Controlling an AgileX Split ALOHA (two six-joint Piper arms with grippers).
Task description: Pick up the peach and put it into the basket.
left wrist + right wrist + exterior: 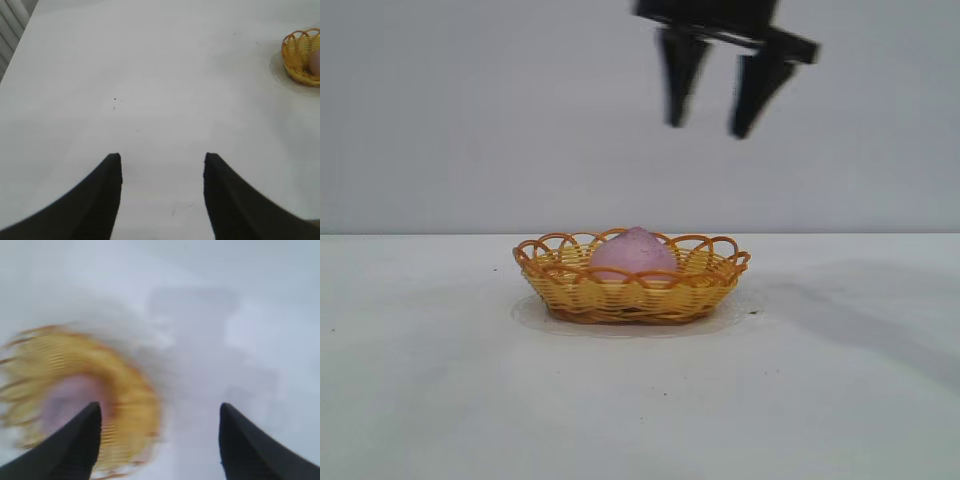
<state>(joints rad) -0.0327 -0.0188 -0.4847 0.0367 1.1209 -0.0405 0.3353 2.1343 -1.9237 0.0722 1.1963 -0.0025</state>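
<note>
The dusty-pink peach (633, 254) lies inside the yellow wicker basket (560, 285) at the middle of the white table. My right gripper (708, 127) hangs open and empty high above the basket, a little to its right. In the right wrist view the basket (132, 405) and the peach (67, 400) show blurred below the open gripper (159, 412). My left gripper (162, 160) is open and empty over bare table, with the basket (295, 57) and an edge of the peach (315, 61) far off at the side.
The white table (440, 380) spreads wide around the basket. A plain grey wall stands behind. A shadow of the right arm falls on the table (860, 310) to the basket's right.
</note>
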